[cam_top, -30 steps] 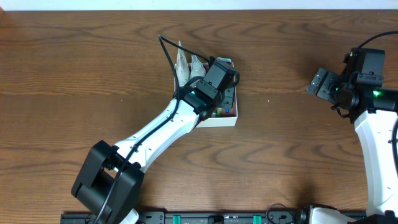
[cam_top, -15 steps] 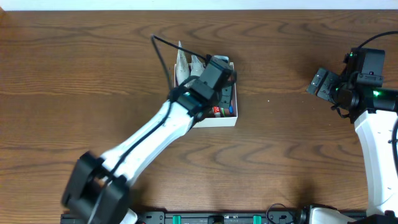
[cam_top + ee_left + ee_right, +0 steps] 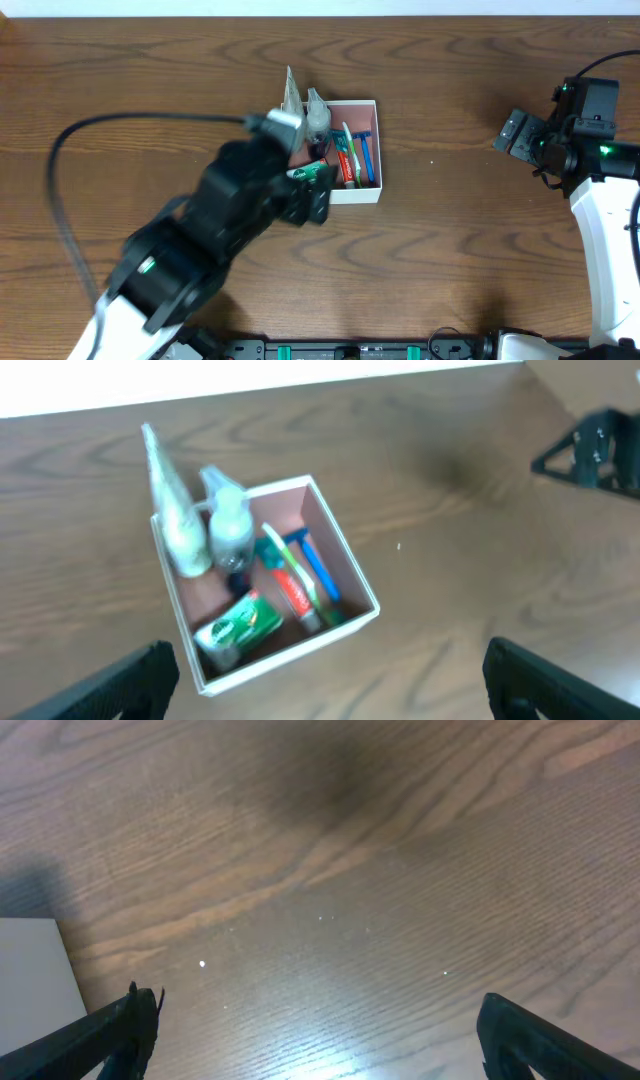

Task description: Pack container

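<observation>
The left gripper [image 3: 335,670] hangs above the worktop [image 3: 450,510] with its two fingers spread wide and nothing between them. Just beyond and below it sits the box [image 3: 300,643], white outside and pinkish-brown inside. At the box's near corner lies a green packet [image 3: 238,625]. Past that are a red-and-white toothpaste tube [image 3: 293,588] and a blue-handled item [image 3: 318,568] (toothbrush or razor, too blurred to tell). At the far side a small clear bottle [image 3: 230,535] and a tall pale tube [image 3: 172,510] stand, and the tube leans out over the rim. No loose toiletries show on the wood, so packing looks close to done, and the step in hand seems to be getting this arm clear. To do it well, I would keep the fingers apart and move up and away from the near side. The arm and its looping cable should stay off the leaning tube, because a nudge there could tip it or shift the light box. The worktop is dark brown wood grain, smooth and bare around the box. Well off to the right, the right gripper [image 3: 315,1025] hovers over bare wood, also wide and empty, with a soft glare on the boards beneath it. A pale strip runs along the worktop's far edge, and nothing more of the room can be seen.
</observation>
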### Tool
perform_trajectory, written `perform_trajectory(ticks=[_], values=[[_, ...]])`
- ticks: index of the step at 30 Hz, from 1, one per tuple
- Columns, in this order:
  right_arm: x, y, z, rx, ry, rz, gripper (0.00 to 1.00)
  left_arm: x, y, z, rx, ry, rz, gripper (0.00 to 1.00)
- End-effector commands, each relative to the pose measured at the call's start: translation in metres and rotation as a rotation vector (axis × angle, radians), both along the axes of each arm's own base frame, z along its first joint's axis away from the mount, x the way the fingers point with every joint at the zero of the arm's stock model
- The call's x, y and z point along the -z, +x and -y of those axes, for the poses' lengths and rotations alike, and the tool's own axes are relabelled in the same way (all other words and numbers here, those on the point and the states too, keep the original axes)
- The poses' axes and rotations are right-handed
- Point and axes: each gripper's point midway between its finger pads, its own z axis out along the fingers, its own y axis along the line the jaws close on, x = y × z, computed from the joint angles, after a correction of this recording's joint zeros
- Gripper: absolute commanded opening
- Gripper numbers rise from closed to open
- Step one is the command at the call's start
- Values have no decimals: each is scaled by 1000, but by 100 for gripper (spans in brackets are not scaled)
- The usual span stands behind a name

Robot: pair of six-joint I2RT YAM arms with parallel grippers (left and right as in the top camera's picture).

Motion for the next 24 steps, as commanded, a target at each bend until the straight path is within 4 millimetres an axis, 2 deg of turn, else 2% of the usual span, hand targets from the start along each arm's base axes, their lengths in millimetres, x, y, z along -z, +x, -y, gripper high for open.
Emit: perform_trajectory(ticks=[1, 7, 10, 15, 24], values=[[-3, 1, 2, 13, 4, 8, 99, -12, -19, -19, 29, 50, 53, 98], [-3, 1, 2, 13, 4, 8, 99, 25, -68, -68, 5, 213, -99, 98], [-3, 1, 2, 13, 4, 8, 99, 32, -78, -82, -39, 233, -141, 98], [-3, 1, 2, 13, 4, 8, 99, 33, -64, -100, -161, 189, -90, 98], [-3, 1, 2, 13, 4, 8, 99, 38, -5, -147, -478, -18, 231, 98]])
